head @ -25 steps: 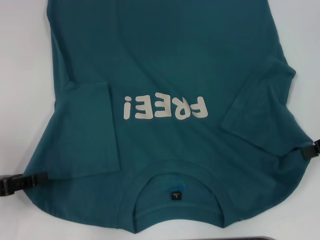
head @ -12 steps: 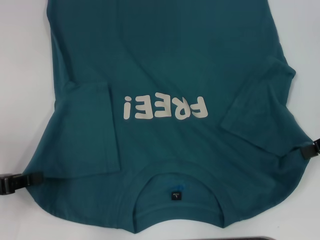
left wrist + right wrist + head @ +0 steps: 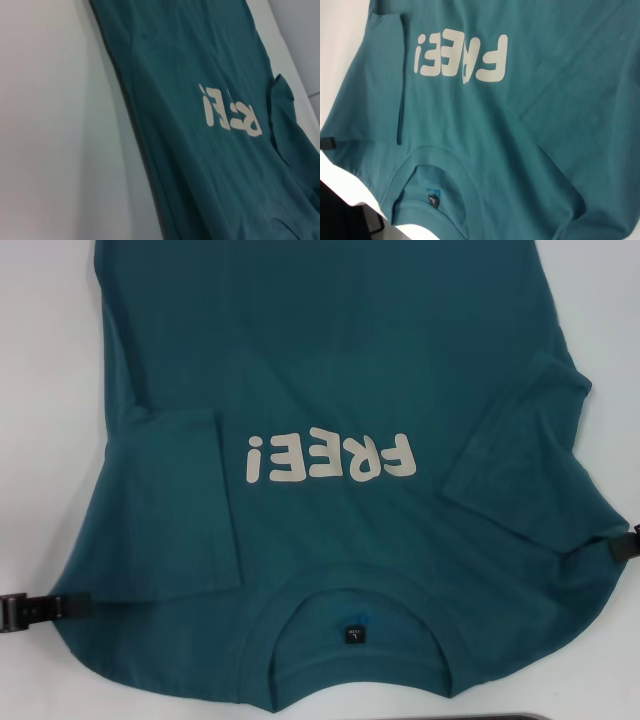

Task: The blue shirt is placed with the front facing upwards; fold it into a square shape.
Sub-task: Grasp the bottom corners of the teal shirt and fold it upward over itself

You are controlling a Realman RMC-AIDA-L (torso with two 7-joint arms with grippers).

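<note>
The blue shirt (image 3: pixel 330 350) lies flat, front up, on the white table (image 3: pixel 45 390), its collar and dark neck label (image 3: pixel 354 633) at the near side. Cream lettering (image 3: pixel 330 457) crosses the chest. Both sleeves (image 3: pixel 170 510) are folded inward onto the body. My left gripper (image 3: pixel 75 604) is shut on the shirt's near left shoulder edge, and the cloth is drawn out to a point there. At the frame's right edge my right gripper (image 3: pixel 618 548) pinches the near right shoulder edge. The left wrist view shows the shirt (image 3: pixel 200 165) lengthwise. In the right wrist view the shirt (image 3: pixel 545 100) fills the picture, and the left gripper (image 3: pixel 327 143) shows at its edge.
White table surface runs along both sides of the shirt (image 3: pixel 600 340). A dark strip (image 3: pixel 530 717) sits at the near edge of the head view. A black shape (image 3: pixel 345 220) shows low in the right wrist view beside the collar.
The left gripper has shifted slightly toward the near side and outward. The shirt's shoulder edges and collar have slid a little nearer with it.
</note>
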